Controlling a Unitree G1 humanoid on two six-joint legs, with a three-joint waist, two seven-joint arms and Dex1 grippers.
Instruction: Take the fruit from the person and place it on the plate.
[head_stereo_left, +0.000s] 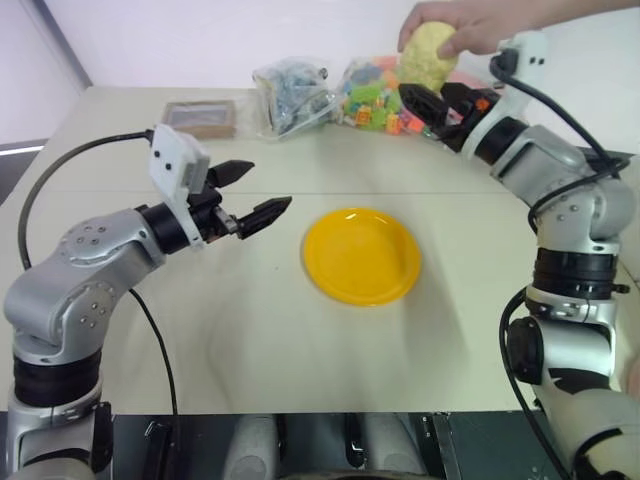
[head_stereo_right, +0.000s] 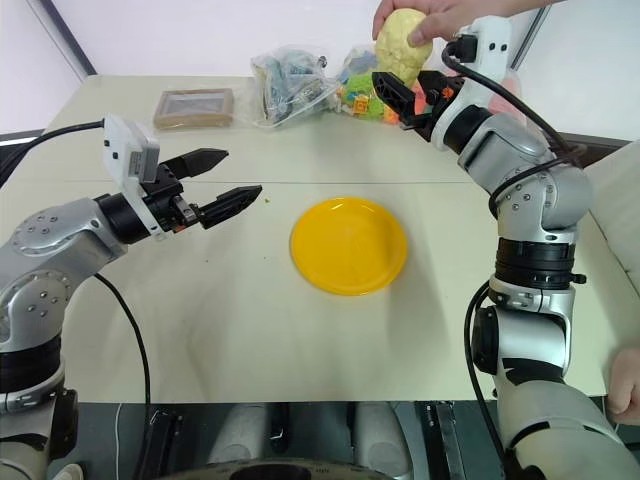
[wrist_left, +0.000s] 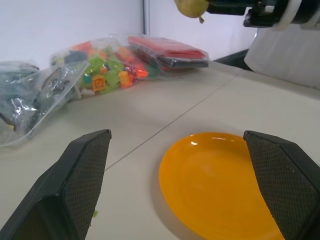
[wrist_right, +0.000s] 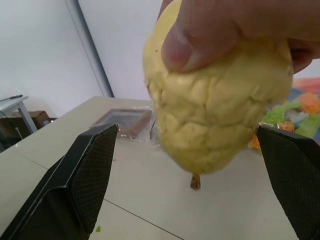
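The handover is not yet made: the pale yellow, bumpy, roundish toy fruit (wrist_right: 220, 107) hangs in the person's bare hand (head_stereo_left: 478, 24) above the far right of the table, stem down, and the right gripper (head_stereo_right: 398, 97) sits right at it with its black fingers (wrist_right: 85, 175) spread wide and the fruit's lower part between their tips; whether either pad touches the fruit I cannot quite tell. Grasping, carrying and setting down all remain. The flat round bright yellow plastic plate (head_stereo_left: 361, 255) lies bare at the middle of the pale matte table (head_stereo_left: 250, 340), smooth and glossy with a shallow rim. The left gripper (head_stereo_left: 254, 196) hovers left of the plate, wide open and holding nothing, its pads finely cross-hatched. A crinkly clear bag of colourful blocks (wrist_left: 107, 75) lies at the far edge.
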